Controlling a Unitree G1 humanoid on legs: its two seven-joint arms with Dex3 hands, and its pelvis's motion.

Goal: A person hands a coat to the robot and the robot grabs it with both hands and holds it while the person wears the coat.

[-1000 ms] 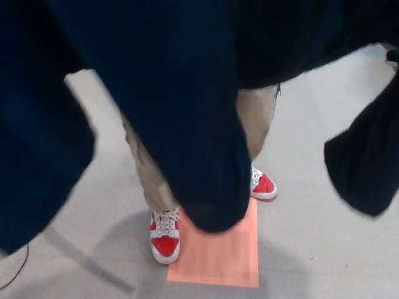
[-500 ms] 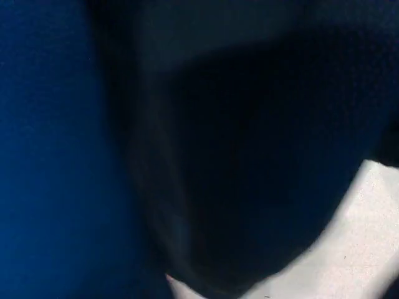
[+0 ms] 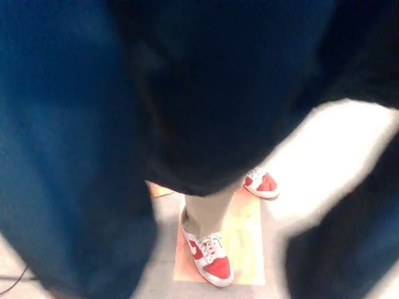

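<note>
Hanging across nearly the whole head view, the dark blue coat (image 3: 206, 93) fills the top and both sides of the picture, so close to the camera that its folds are blurred. Its left part shows a brighter blue and drops all the way to the bottom edge, its middle part is almost black and ends in a curved hem about halfway down, and another dark piece of it hangs at the lower right. Neither of the robot's hands shows anywhere, so the state of the fingers cannot be told, nor can it be seen what holds the coat up. Below the middle hem a person's leg in beige trousers (image 3: 212, 208) comes out from under the cloth. The near shoe (image 3: 209, 255), red and white with white laces, stands on an orange mat (image 3: 246, 240) that lies flat on the pale grey floor (image 3: 330, 149). The far shoe (image 3: 262, 184), of the same colours, sits at the mat's upper right corner, partly under the coat's hem. A small orange corner of the mat peeks out left of the leg, just beneath the hem. A thin dark cable (image 3: 14, 281) lies on the floor at the bottom left corner.
</note>
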